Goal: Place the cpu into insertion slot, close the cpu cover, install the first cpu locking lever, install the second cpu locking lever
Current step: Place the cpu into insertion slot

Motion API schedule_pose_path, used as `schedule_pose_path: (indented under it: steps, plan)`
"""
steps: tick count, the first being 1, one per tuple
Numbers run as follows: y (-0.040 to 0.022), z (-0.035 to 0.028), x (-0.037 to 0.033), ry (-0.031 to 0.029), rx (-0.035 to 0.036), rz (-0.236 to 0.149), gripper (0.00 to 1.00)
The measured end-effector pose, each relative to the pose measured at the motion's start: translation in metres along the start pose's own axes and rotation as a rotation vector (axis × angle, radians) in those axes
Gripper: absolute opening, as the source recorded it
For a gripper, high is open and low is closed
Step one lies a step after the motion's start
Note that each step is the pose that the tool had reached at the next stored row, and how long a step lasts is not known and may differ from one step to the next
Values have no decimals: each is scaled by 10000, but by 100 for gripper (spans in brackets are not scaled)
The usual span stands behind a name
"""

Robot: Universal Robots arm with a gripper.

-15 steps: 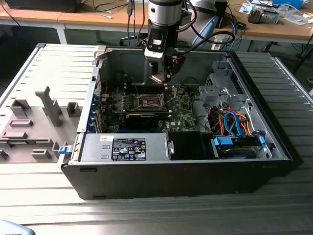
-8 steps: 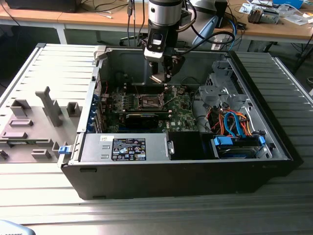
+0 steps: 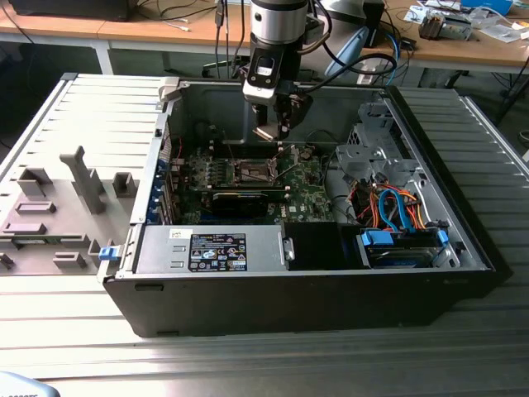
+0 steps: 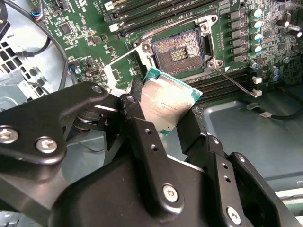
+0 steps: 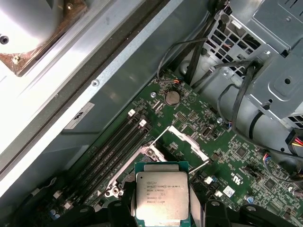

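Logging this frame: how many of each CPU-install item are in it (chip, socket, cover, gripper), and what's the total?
cpu: 1, clamped in the gripper
insertion slot: 1, bare
cpu cover: 1, swung open
gripper: 1
Total: 4

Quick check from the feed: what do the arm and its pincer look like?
The arm is silver-grey and cylindrical. The pincer is matte black, with jointed link fingers pinned by silver screws. In the exterior view its black body carries a pale patch.
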State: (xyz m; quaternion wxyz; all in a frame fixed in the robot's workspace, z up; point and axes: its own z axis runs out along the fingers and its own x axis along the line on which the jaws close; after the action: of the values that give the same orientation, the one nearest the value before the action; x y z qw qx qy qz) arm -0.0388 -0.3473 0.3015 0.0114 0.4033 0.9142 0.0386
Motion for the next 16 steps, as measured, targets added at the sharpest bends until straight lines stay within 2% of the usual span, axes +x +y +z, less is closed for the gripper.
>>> schedule_pose_path:
  steps: [16]
  plan:
    - [0, 3, 0, -20, 6, 143, 54]
